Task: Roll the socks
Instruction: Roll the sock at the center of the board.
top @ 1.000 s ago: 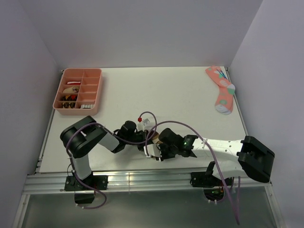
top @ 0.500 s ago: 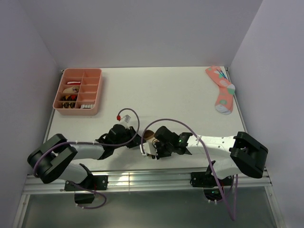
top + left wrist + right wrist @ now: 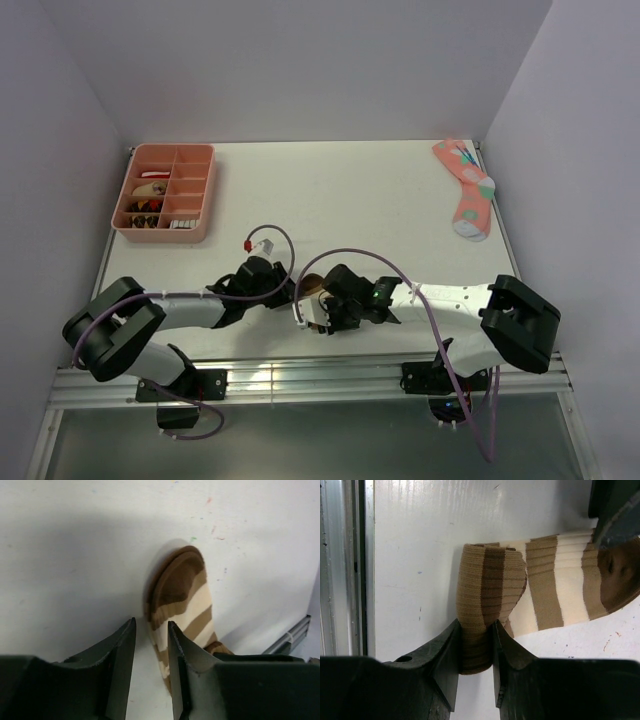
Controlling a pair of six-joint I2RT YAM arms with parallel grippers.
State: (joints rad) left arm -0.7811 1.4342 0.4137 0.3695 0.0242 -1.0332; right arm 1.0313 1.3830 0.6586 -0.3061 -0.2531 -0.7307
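Nearest, well to the right of the orange tray (image 3: 209,190) and much closer to the arms' bases: pinching the rolled-up end of the brown-and-tan striped sock (image 3: 555,580) with the right gripper (image 3: 474,630), both fingers pressed into the thick fold. Past that pinch, flat on the table (image 3: 350,190), the unrolled rest of the sock, rounded dark end pointing toward the tray's side. At that dark end, touching it or just beside it, hard to tell which: the left gripper (image 3: 151,624), fingers parted a little with part of the sock between them, gripping nothing. Judged as roughly a first turn or two done on this sock; left to do, rolling the flat stretch up to the dark end. No sign in any view of a white striped sock, so no telling whether it is rolled inside or yet to come. Farther back, the tray with small bits in its compartments. Farthest, far to the tray's right, a pink dotted sock (image 3: 466,195), well apart from the work.
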